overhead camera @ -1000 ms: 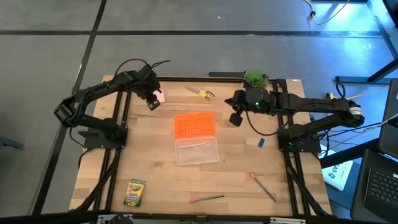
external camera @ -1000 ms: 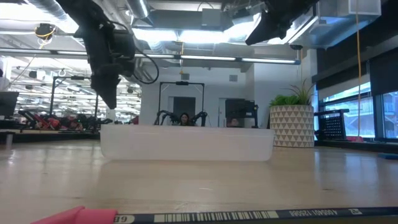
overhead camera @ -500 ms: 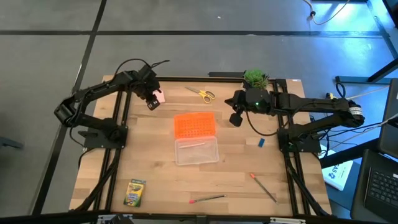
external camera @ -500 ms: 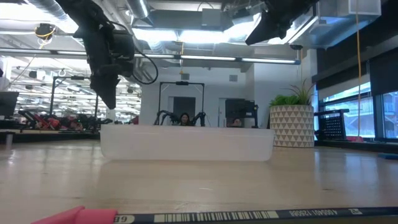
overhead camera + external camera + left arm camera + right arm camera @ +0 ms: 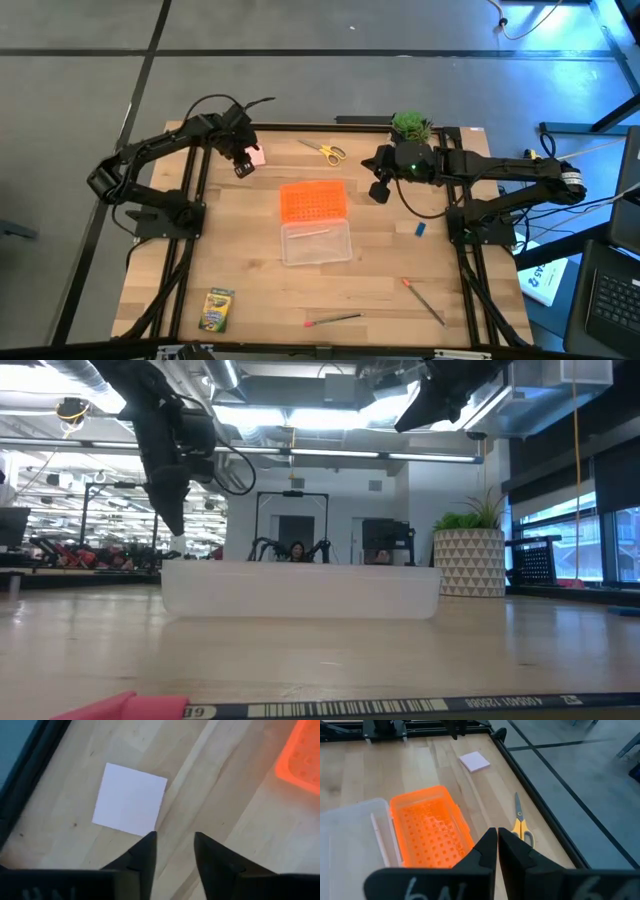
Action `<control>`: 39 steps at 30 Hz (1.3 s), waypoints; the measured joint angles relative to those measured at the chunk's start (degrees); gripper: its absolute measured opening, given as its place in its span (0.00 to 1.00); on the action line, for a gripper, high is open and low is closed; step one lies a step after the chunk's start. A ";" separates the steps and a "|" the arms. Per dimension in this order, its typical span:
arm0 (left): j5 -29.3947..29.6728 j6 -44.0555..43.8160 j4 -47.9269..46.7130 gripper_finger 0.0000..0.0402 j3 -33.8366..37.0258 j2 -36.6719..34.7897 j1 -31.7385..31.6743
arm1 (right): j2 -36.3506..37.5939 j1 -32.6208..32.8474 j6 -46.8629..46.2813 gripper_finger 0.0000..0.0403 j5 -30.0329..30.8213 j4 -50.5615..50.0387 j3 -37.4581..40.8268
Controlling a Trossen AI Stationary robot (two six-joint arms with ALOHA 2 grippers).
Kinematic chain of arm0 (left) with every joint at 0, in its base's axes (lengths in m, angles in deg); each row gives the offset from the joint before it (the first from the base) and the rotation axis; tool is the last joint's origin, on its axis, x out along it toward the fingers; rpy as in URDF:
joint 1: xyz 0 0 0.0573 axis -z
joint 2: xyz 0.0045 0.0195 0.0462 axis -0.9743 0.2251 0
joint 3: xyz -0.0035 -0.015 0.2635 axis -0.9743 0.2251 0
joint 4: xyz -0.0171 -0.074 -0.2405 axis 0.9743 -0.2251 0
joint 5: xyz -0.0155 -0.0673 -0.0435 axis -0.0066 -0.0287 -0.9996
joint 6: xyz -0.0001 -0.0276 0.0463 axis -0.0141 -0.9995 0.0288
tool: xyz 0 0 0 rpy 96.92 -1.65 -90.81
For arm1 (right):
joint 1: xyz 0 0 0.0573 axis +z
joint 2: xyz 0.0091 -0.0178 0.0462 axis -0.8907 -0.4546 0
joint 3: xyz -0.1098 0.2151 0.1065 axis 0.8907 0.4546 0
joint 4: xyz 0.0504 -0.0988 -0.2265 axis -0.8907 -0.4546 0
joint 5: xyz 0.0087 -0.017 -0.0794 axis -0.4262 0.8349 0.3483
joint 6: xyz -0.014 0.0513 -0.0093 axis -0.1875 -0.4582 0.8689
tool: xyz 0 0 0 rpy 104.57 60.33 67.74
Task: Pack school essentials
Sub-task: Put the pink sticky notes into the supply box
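Observation:
The pink square pad (image 5: 258,155) (image 5: 130,799) lies flat near the table's far left corner. My left gripper (image 5: 240,166) (image 5: 172,845) hovers open just beside and above the pad, touching nothing. My right gripper (image 5: 378,191) (image 5: 497,845) is shut and empty, raised to the right of the orange lid. The yellow-handled scissors (image 5: 325,152) (image 5: 520,823) lie by the far edge. The crayon box (image 5: 217,310) sits at the near left. The blue piece (image 5: 420,229) is right of the case. Two red-tipped pens (image 5: 333,320) (image 5: 425,301) lie near the front edge.
A clear plastic case (image 5: 316,243) with its orange lid (image 5: 313,200) swung open stands mid-table. A small potted plant (image 5: 411,125) sits at the far right edge. Bare wood (image 5: 240,260) lies between the case and the table's left edge.

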 joint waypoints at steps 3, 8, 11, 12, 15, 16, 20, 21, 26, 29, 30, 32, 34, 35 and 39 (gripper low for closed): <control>0.22 0.28 0.00 0.44 0.00 0.00 0.00 | 0.00 0.00 0.00 0.05 0.00 0.00 0.00; 0.23 3.09 0.56 0.69 0.00 0.00 0.07 | 0.01 0.00 0.00 0.05 0.00 0.00 0.02; 0.21 4.12 1.18 0.88 0.00 0.00 0.17 | 0.02 0.00 -0.02 0.05 0.02 0.02 0.02; 0.21 4.18 1.16 0.93 0.00 0.00 0.17 | 0.02 0.00 0.00 0.05 0.02 0.00 0.02; -1.20 5.93 1.18 0.97 0.00 0.00 0.17 | 0.02 0.00 0.00 0.05 0.00 0.00 0.02; -1.79 6.80 1.20 0.96 0.00 0.00 0.17 | 0.02 0.00 -0.02 0.05 0.01 0.00 0.02; -1.68 7.13 2.51 0.99 0.00 0.67 0.17 | 0.02 0.00 -0.01 0.05 0.00 0.01 0.02; -1.52 7.14 2.96 0.99 0.00 1.20 0.15 | 0.02 0.02 -0.02 0.05 0.00 0.00 0.02; -0.98 10.17 3.87 0.99 0.00 5.89 0.13 | 0.02 0.02 -0.02 0.05 0.02 0.00 0.04; 1.04 12.71 4.28 0.99 0.00 8.90 0.11 | 0.03 0.02 -0.02 0.05 0.02 0.02 0.04; 1.70 13.30 4.68 0.99 0.00 9.86 0.11 | 0.04 0.02 -0.02 0.05 0.02 0.00 0.04; 2.89 14.99 5.49 1.00 0.00 11.36 -0.04 | 0.04 0.02 -0.02 0.05 0.00 0.01 0.04; 3.18 16.02 5.81 0.99 0.00 12.40 -0.77 | 0.04 0.02 -0.02 0.05 0.01 0.01 0.04; 3.32 16.07 5.97 1.00 0.00 12.85 -1.26 | 0.04 0.02 -0.02 0.05 0.01 0.01 0.04; 2.66 16.22 7.29 0.99 0.00 13.79 -4.06 | 0.04 0.02 -0.02 0.05 0.01 0.02 0.04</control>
